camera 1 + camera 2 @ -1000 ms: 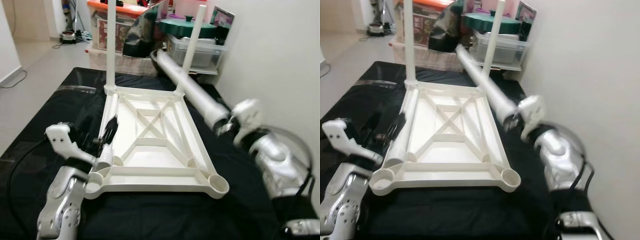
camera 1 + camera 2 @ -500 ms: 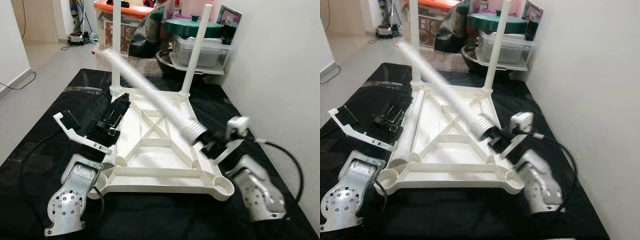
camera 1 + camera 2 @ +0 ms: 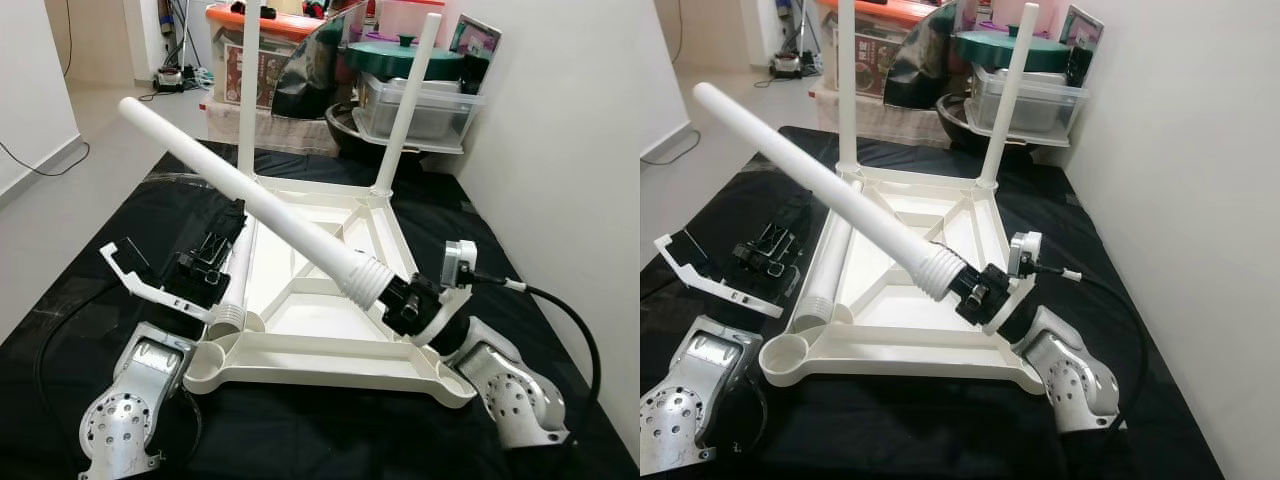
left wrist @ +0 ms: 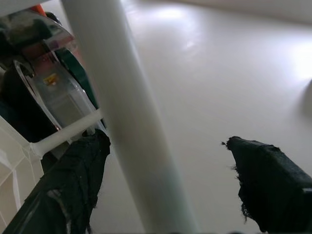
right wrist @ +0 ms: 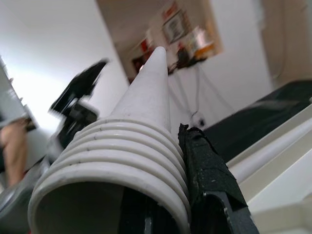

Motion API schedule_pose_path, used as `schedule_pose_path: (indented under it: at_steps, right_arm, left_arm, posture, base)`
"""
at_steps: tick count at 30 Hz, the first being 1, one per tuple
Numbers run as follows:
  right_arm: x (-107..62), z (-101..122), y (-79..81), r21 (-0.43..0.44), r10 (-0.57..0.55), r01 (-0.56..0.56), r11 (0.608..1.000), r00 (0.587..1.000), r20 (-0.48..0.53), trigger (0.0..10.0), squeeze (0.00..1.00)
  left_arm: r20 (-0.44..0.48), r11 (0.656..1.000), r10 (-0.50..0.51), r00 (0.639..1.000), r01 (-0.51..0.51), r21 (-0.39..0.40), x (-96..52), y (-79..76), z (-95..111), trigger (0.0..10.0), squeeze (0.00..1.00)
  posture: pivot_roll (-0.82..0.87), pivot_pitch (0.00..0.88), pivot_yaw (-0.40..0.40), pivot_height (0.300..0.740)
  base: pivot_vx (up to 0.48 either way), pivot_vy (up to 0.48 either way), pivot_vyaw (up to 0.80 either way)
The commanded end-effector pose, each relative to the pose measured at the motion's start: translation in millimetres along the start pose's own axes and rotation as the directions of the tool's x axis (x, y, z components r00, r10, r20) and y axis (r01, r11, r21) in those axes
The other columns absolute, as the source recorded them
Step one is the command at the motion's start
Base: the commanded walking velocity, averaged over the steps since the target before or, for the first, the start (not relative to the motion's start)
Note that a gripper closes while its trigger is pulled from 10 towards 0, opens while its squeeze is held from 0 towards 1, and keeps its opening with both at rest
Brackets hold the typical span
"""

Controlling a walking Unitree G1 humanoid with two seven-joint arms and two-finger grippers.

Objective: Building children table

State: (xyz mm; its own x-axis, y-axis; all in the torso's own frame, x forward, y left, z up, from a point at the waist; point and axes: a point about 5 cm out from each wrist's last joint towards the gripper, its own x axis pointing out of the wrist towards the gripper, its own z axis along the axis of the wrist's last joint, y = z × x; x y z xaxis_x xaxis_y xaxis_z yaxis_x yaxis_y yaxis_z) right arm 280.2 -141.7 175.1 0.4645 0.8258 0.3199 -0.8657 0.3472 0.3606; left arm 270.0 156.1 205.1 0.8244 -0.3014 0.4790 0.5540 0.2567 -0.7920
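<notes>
On the black surface point(image 3: 100, 250) one upturned white tabletop point(image 3: 330, 345) carries two upright legs point(image 3: 405, 105). A third leg point(image 3: 250, 205) slants up from the right tool point(image 3: 405, 300), clamped around its threaded end. A fourth leg point(image 3: 238, 280) lies beside the left tool point(image 3: 210, 262), fingers spread.

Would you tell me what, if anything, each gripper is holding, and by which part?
The right gripper holds a white table leg by its threaded end. The left gripper is open, holding nothing.
</notes>
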Motion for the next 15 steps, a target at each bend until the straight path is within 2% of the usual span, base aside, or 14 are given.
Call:
schedule_pose_path:
  at_steps: [1, 5, 11, 15]
  right_arm:
    - [-1.7, -4.3, 8.9, 0.026, 0.082, -0.081, 0.996, 0.996, -0.04, 0.0, 0.06]
    - [-9.7, -12.0, 13.5, 0.061, 0.136, -0.13, 0.99, 0.984, -0.111, 0.0, 0.06]
    - [-18.9, -13.2, 11.5, 0.068, 0.158, -0.149, 0.987, 0.974, -0.162, 0.0, 0.06]
    - [-26.4, -15.7, 10.1, 0.067, 0.181, -0.171, 0.983, 0.956, -0.231, 0.0, 0.05]
  left_arm:
    - [-0.015, 1.0, 0.0, 1.0, 0.0, -0.013, 1.7, 0.6, 0.5, 10.0, 0.0]
    - [0.005, 1.0, -0.021, 1.0, 0.021, -0.008, 4.6, -1.3, 9.1, 10.0, 0.0]
    - [0.026, 1.0, -0.007, 1.0, 0.006, 0.021, 2.8, 2.6, 20.9, 10.0, 0.0]
    - [0.056, 0.998, -0.004, 0.998, 0.001, 0.056, -0.8, 3.9, 32.7, 10.0, 0.0]
  posture:
    - [0.08, 0.0, -0.134, 0.74]
    - [0.08, 0.0, -0.134, 0.74]
    - [0.08, 0.0, -0.134, 0.74]
    - [0.08, 0.0, -0.136, 0.74]
  base:
    - [0.0, 0.0, 0.0]
    - [0.0, 0.0, 0.0]
    - [0.0, 0.0, 0.0]
    - [0.0, 0.0, 0.0]
